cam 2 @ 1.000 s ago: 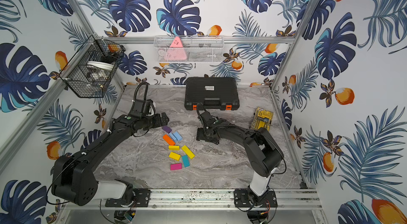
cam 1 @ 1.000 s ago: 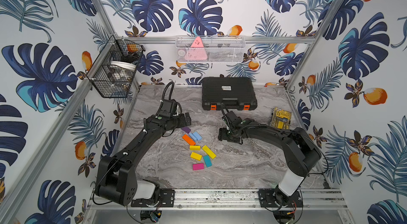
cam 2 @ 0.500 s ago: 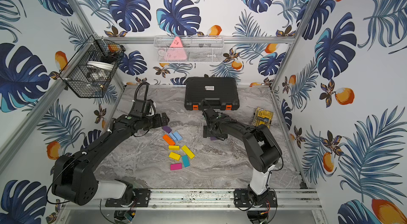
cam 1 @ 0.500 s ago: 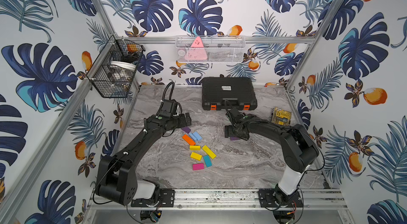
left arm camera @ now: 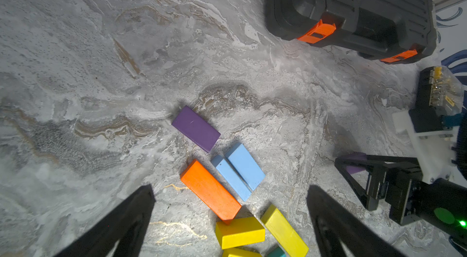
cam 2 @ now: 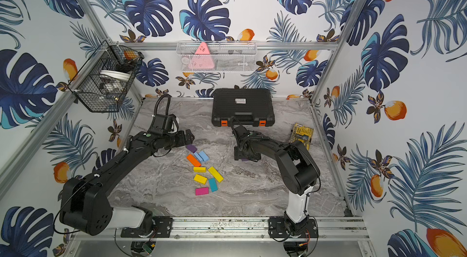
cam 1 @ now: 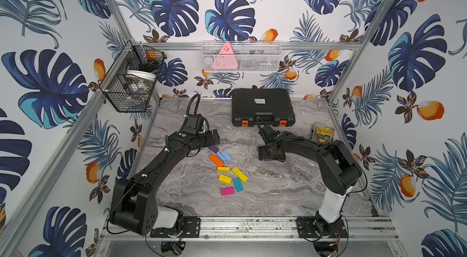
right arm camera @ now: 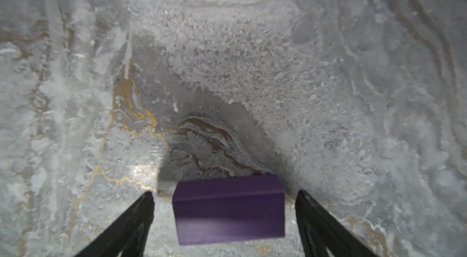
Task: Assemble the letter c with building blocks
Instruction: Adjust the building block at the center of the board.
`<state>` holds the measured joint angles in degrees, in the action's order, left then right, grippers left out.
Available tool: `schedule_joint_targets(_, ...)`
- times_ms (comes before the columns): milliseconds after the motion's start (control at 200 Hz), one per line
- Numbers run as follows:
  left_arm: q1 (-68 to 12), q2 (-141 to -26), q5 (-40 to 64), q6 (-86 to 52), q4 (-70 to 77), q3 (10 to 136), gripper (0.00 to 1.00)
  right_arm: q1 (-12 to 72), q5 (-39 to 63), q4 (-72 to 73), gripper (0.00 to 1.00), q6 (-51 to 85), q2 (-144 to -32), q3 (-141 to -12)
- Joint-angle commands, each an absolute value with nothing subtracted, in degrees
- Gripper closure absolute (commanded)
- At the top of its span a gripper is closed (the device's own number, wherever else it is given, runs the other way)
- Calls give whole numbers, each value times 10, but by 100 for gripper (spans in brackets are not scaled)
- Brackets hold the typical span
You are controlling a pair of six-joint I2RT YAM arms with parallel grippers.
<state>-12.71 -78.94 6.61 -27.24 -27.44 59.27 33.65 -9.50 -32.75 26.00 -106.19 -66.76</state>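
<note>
Left arm (cam 1: 156, 161) outstretched, right arm (cam 1: 303, 146) bent, jaws apart

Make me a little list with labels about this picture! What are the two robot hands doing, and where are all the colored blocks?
Left hand: open, empty, hovering beside the grouped purple block
Right hand: open, one finger on each side of the lone purple block, not squeezing it
Block group: orange block, light blue blocks, yellow blocks, teal block, magenta block, lying flat mid-table
Letter C: not built yet
Back of table: black case, yellow drill-bit case
</note>
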Motion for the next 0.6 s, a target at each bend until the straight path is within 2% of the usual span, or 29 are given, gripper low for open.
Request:
schedule_joint_targets(0,-127,-789,70,-275,-266,592,1,336,-91,-320,15,257,-1063,-663)
schedule_joint_targets(335,-127,-788,71,-275,-267,591,1,336,-77,-312,32,254,-1056,-656)
schedule_joint_targets(595,-127,-789,72,-277,-266,590,1,337,-70,-312,36,261,-1039,-630)
